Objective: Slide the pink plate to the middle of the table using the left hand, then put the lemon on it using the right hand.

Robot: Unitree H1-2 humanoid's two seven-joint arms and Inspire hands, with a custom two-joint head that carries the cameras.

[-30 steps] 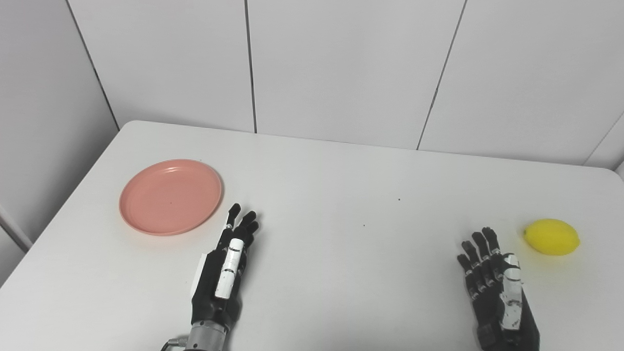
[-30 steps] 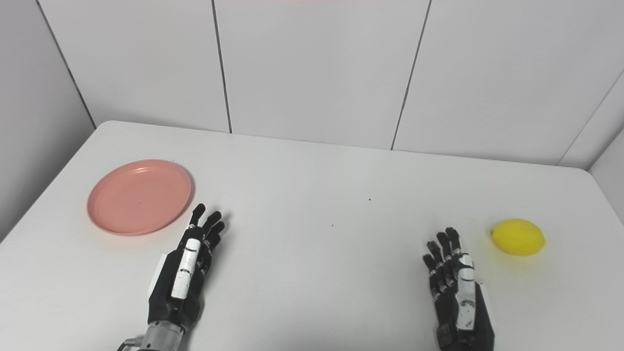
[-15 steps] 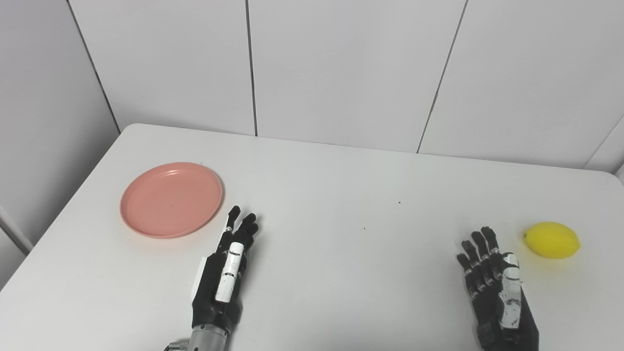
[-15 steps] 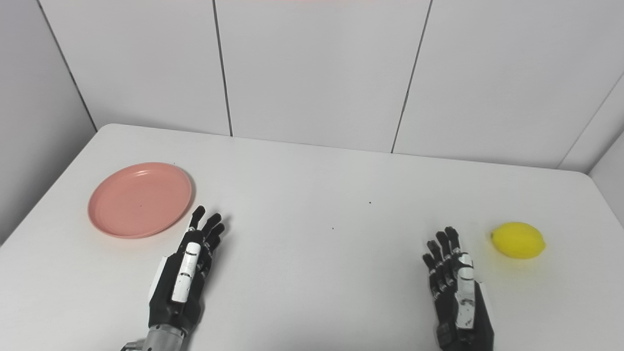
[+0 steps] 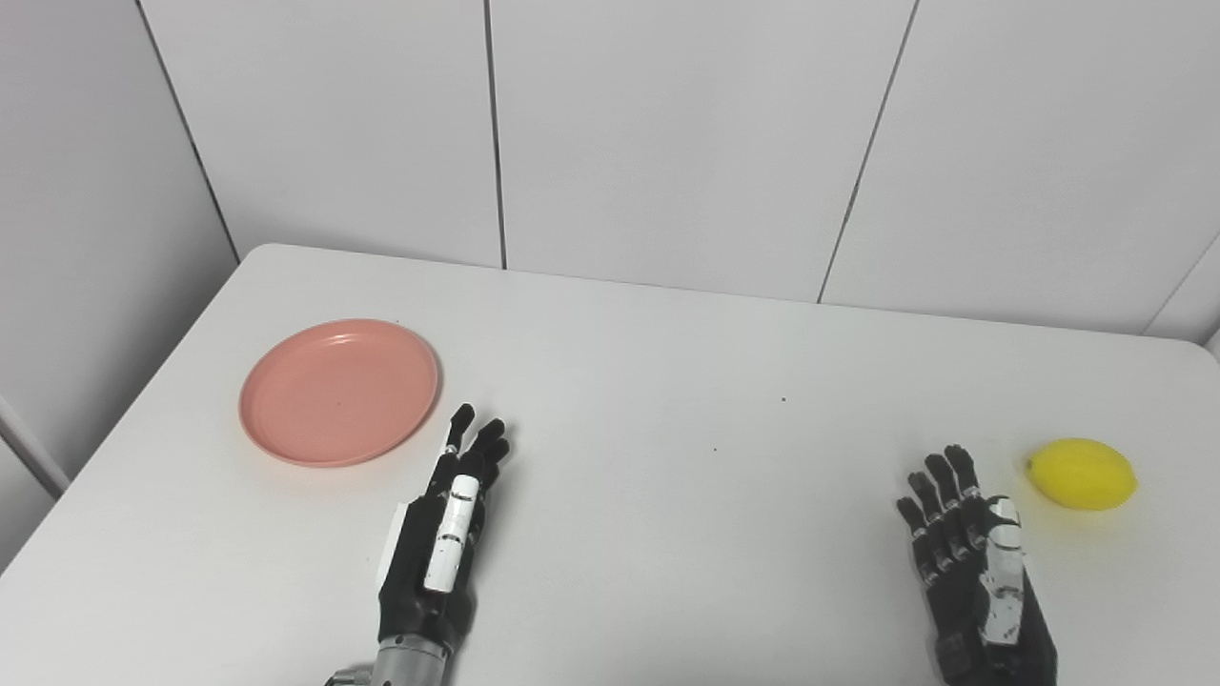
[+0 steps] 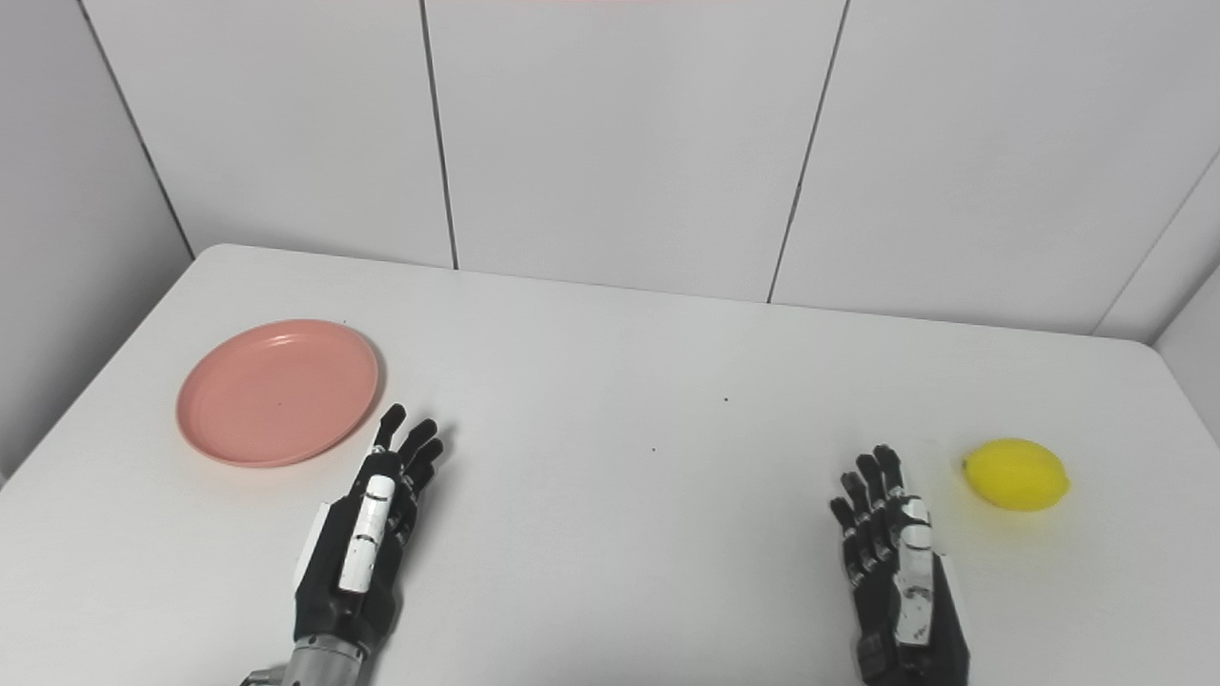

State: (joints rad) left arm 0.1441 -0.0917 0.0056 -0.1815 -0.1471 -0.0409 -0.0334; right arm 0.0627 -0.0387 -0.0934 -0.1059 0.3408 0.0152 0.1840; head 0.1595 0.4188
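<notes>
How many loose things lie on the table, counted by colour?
Pink: 1, the pink plate
Yellow: 1, the lemon
Total: 2

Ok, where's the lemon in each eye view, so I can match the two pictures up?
Left eye view: the lemon lies at the far right, just beyond the right hand.
Right eye view: the lemon lies right of centre, further from the picture's edge.
Shared landmark: the pink plate on the table's left side.
</notes>
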